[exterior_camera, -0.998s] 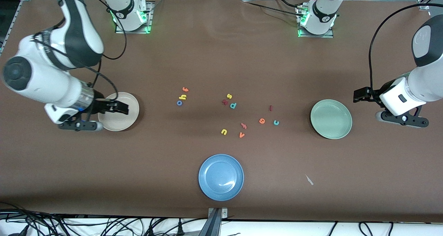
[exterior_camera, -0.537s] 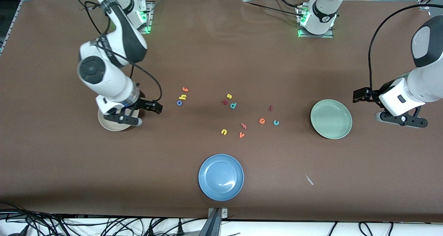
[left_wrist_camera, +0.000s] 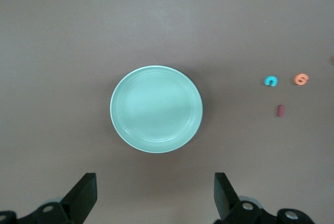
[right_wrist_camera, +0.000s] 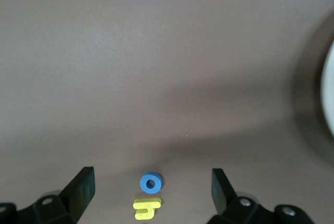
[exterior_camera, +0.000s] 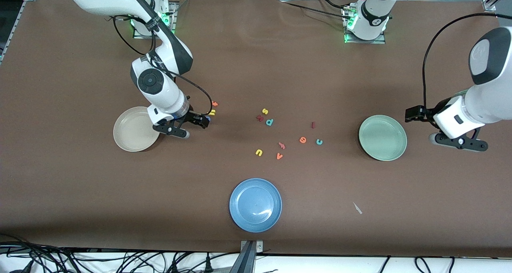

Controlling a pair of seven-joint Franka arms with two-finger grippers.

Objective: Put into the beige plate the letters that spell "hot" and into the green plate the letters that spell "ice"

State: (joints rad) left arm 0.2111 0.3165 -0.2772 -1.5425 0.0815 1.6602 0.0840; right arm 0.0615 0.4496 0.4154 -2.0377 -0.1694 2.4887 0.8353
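The yellow h [exterior_camera: 212,112] and orange t [exterior_camera: 215,103] lie on the table between the beige plate [exterior_camera: 132,132] and the middle. My right gripper [exterior_camera: 203,121] hangs open over the blue o [right_wrist_camera: 151,183], which sits between its fingers beside the yellow h [right_wrist_camera: 147,208]. Toward the green plate [exterior_camera: 383,137] lie the dark red i [exterior_camera: 313,125], orange e [exterior_camera: 303,139] and teal c [exterior_camera: 319,141]. My left gripper [exterior_camera: 414,114] stands open and empty beside the green plate [left_wrist_camera: 156,109], at the left arm's end of the table. Both plates hold nothing.
A blue plate [exterior_camera: 255,205] sits near the front camera's edge. Other loose letters lie mid-table: yellow s [exterior_camera: 265,111], teal d [exterior_camera: 269,122], dark red k [exterior_camera: 260,118], yellow u [exterior_camera: 259,152], orange v [exterior_camera: 279,156]. A small pale scrap [exterior_camera: 357,208] lies nearer the camera.
My right arm has swung from over the beige plate toward the middle and now hangs over the blue o. The left arm shifted only slightly.
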